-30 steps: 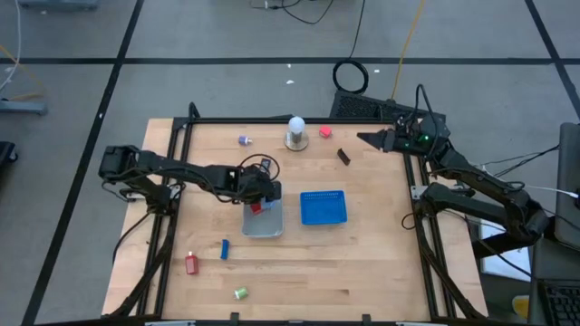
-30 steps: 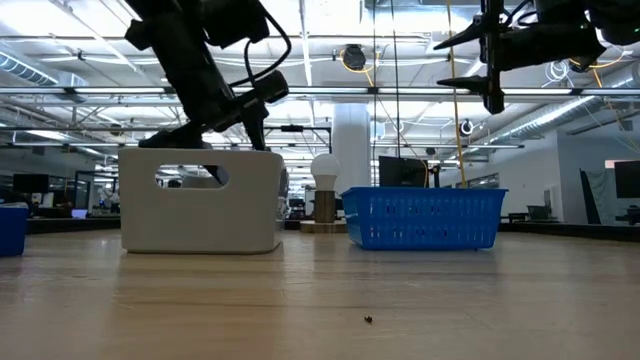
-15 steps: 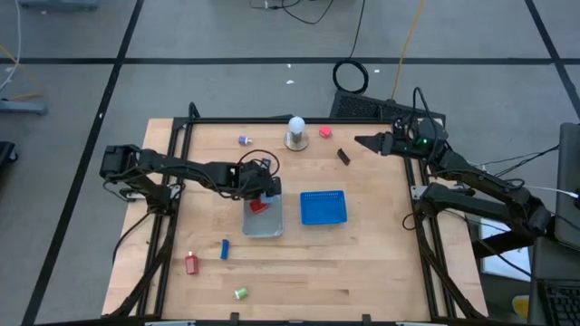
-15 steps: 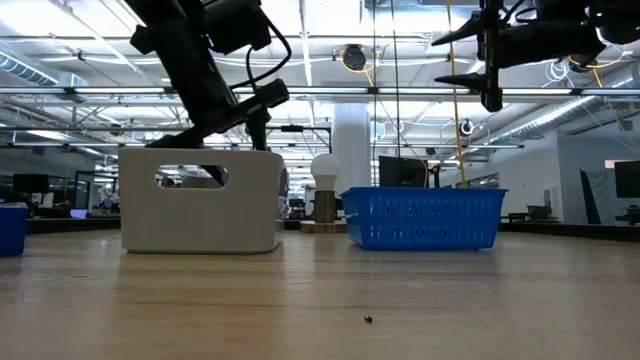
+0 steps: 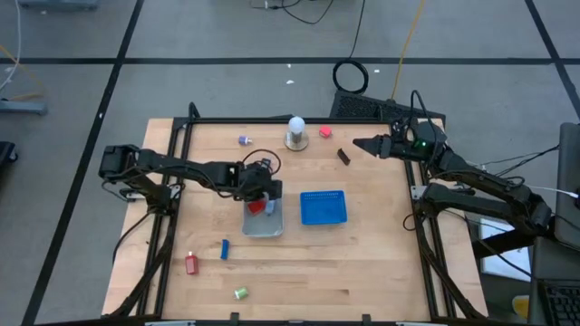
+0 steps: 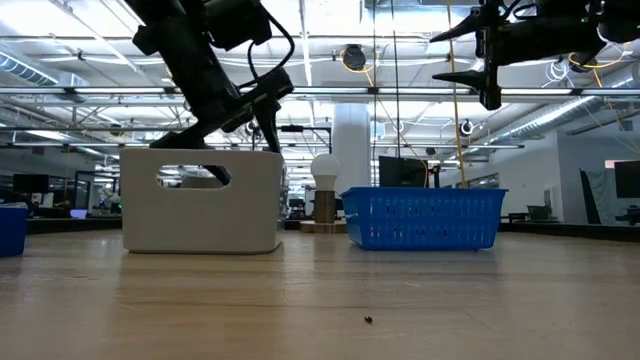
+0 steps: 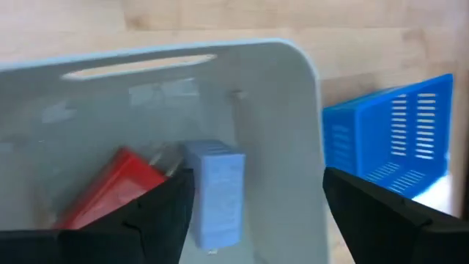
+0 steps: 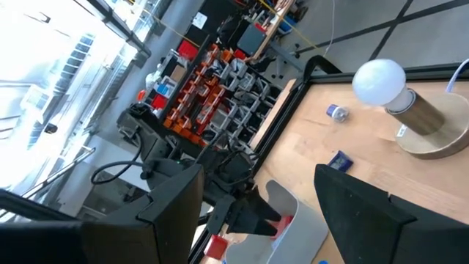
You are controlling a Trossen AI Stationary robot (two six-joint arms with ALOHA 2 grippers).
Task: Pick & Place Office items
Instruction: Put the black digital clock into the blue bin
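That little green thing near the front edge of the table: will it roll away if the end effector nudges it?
Probably. The green thing looks like a small spool or cylinder lying on its side, so a sideways nudge may send it rolling across the bare wood table. It also looks tiny and likely light, so it could skid rather than stay put. It is too small to tell more.

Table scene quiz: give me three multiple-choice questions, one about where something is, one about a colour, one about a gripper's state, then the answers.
1. Where is the left gripper?
A. over the grey tray
B. over the blue basket
C. beside the white ball

2. What colour is the item lying beside the red item in the tray?
A. green
B. light blue
C. black

3. How are the left gripper's jaws?
A. shut on the red item
B. shut, empty
C. open, apart from both items

Answers: 1 A, the high view shows it above the tray. 2 B, the left wrist view shows it. 3 C, both fingers stand wide there.
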